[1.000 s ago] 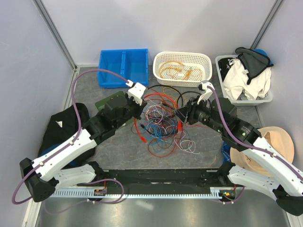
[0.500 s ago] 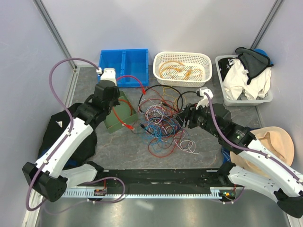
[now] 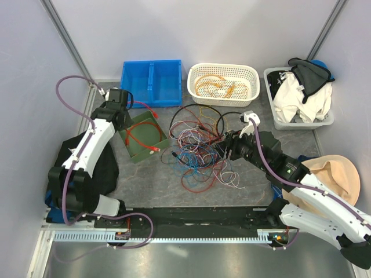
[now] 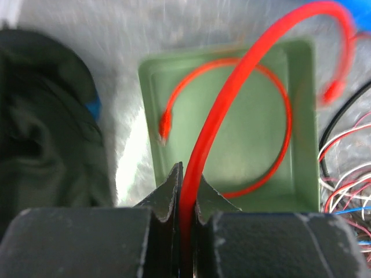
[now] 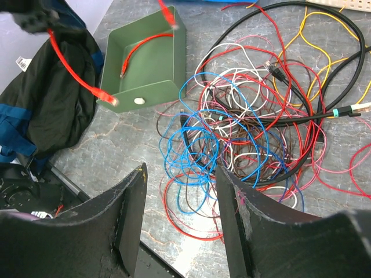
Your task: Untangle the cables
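Though blurred, cable, seemingly between left jaws

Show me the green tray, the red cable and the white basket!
green tray (image 5: 156,94), right wrist view, near wall
red cable (image 4: 219,119), left wrist view, middle of its thick arc
white basket (image 3: 223,99), top view, near wall

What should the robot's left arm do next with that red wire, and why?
Probably move over the green tray and let go. The left gripper pinches a red cable near the tray, where a second red cable already lies.
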### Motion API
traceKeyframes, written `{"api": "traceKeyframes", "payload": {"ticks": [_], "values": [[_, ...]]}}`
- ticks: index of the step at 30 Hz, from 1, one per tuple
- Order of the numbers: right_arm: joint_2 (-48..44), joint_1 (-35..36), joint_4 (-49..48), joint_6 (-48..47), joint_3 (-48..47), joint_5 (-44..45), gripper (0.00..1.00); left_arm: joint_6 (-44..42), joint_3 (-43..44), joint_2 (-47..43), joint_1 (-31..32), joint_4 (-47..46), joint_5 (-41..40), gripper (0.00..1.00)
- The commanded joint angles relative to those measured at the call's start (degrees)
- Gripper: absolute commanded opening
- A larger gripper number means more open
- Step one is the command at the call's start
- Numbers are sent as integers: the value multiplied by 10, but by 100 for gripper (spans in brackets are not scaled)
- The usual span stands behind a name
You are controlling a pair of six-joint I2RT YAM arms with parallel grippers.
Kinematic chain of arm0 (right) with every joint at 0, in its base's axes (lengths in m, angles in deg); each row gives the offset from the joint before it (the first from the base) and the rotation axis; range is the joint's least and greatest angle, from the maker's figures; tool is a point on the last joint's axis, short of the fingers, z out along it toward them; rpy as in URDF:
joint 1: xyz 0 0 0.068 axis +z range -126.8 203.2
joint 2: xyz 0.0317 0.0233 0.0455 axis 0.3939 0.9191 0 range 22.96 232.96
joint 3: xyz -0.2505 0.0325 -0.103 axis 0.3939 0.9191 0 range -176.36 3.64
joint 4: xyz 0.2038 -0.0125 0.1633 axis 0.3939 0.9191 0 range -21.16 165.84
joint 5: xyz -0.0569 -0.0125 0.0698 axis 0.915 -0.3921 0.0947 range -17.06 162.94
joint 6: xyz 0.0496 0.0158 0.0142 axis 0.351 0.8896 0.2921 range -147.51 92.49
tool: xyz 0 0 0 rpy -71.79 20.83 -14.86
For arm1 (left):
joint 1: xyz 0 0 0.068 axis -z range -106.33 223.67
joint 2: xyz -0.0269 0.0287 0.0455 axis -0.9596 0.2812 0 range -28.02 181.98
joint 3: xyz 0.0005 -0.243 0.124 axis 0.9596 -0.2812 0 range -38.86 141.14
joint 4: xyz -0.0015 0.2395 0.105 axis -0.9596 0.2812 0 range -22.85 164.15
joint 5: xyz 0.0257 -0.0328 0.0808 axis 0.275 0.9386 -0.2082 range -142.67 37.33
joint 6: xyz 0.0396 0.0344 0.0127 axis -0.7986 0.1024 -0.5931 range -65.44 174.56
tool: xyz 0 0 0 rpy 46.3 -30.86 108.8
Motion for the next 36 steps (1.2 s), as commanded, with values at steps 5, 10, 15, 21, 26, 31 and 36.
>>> {"api": "traceKeyframes", "payload": {"ticks": [5, 10, 15, 21, 26, 31, 36], "values": [[1, 2, -35, -7, 18, 6, 58, 103, 0, 12, -16, 47, 80, 2], [-1, 1, -37, -7, 24, 5, 58, 129, -6, -6, -50, 69, 129, 2], [-3, 2, -47, -4, 33, 3, 57, 155, -22, -90, -66, 71, 138, 2], [13, 1, -74, 6, 56, -15, 57, 196, -66, -115, -67, 55, 154, 2], [3, 2, -81, 13, 77, -17, 57, 214, -110, -70, -74, 32, 186, 2], [-25, 2, -71, 16, 91, -11, 57, 230, -121, -10, -89, 28, 230, 2], [-37, 1, -69, 13, 104, -1, 57, 243, -129, -18, -127, 24, 223, 2]]}}
